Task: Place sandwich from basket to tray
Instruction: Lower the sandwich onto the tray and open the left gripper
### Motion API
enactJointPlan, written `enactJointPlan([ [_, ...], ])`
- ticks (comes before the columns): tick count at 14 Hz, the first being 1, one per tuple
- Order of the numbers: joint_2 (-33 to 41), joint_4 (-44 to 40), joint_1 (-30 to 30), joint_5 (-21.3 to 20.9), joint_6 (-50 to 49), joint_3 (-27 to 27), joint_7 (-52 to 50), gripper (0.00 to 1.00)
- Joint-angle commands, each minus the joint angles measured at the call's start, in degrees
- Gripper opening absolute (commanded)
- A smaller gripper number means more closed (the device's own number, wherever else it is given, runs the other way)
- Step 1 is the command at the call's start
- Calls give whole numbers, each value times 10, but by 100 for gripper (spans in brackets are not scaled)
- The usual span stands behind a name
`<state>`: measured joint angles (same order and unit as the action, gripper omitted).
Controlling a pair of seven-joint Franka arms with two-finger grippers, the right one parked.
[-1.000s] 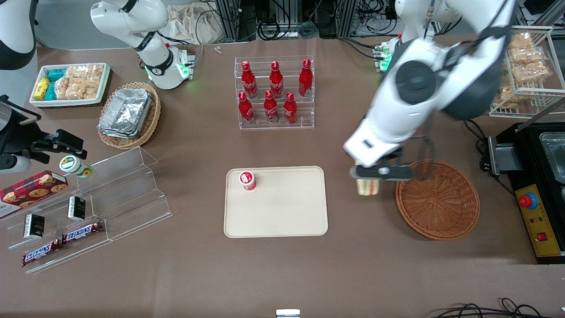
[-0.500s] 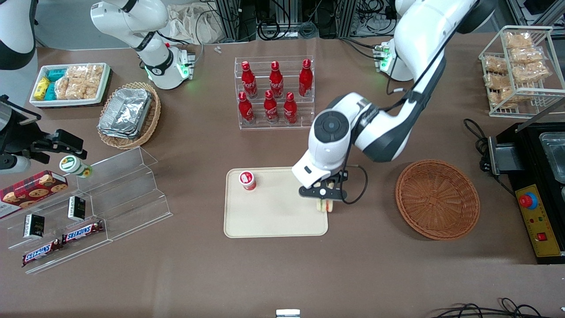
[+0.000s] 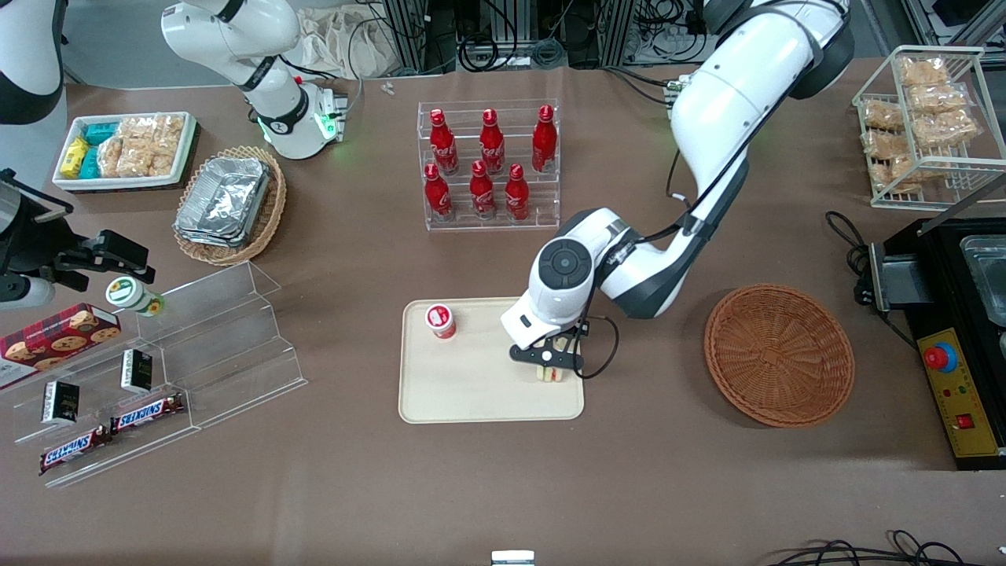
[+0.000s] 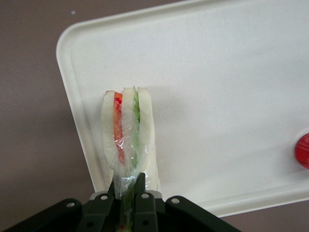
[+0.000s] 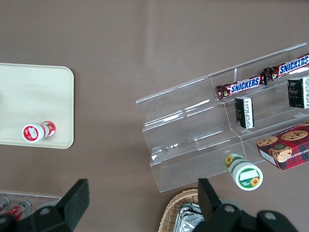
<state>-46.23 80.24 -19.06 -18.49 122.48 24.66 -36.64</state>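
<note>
Wrist view, pincer (image 4: 126, 193) pinching clear-wrapped wedge sandwich (image 4: 128, 133) over smooth rounded tray (image 4: 222, 72), woven basket (image 3: 778, 354) apart.

The left arm is reaching down from the upper right of the front view, bending at its elbow and pointing its wrist straight down near the middle of the frame. Its gripper (image 3: 549, 363) is hanging low, just below the wrist's white housing. In the wrist view the black fingers (image 4: 140, 193) are pinching tight on the sandwich (image 4: 128, 133), gripping its clear wrap.
</note>
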Motion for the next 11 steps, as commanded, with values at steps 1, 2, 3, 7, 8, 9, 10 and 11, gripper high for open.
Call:
enactJointPlan([
  [1, -11, -14, -2, -13, 3, 1, -5, 0],
  [2, -11, -14, -2, -11, 3, 0, -6, 12],
  [3, -11, -14, -2, -11, 4, 0, -7, 48],
  [7, 22, -15, 10, -11, -16, 0, -22, 100],
  [8, 36, -18, 17, -7, -37, 0, -19, 100],
  [9, 53, -18, 25, -3, -59, 1, -13, 100],
  [10, 71, -18, 38, -2, -78, 3, -5, 100],
  [11, 92, -18, 46, 0, -103, 4, 16, 100],
])
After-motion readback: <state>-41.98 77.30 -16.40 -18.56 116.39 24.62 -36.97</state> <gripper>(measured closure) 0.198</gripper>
